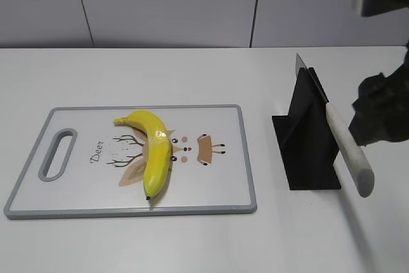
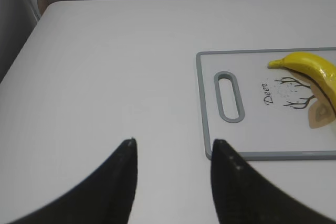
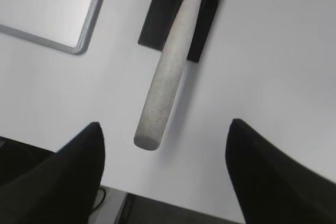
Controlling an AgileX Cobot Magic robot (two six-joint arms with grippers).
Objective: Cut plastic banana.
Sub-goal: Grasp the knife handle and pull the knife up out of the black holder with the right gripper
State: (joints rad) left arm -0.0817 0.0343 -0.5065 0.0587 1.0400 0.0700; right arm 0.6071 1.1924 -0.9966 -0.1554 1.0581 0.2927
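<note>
Right arm is mostly cut off at the frame edge in the exterior view, only a dark blurred bulk shows near the knife [image 1: 345, 145] handle. Left arm not visible there at all. Knife blade is half hidden in the black stand [image 1: 305, 137]; handle sticks out toward the table's near edge, pale speckled grey. In the left wrist view the plastic banana [image 2: 311, 70] is cropped by the right border.

Plastic banana [image 1: 153, 149] lies on the white cutting board [image 1: 77, 190] with the grey rim, over the deer print, curved, glossy bright yellow, small dark tip at the near end, shiny seam across the middle.

Left gripper [image 2: 173, 153] spread, nothing between the fingers, above bare table [image 2: 105, 77] by the board's handle end. Right gripper [image 3: 165, 135] spread wide, the knife handle end between its fingers, not touching.
</note>
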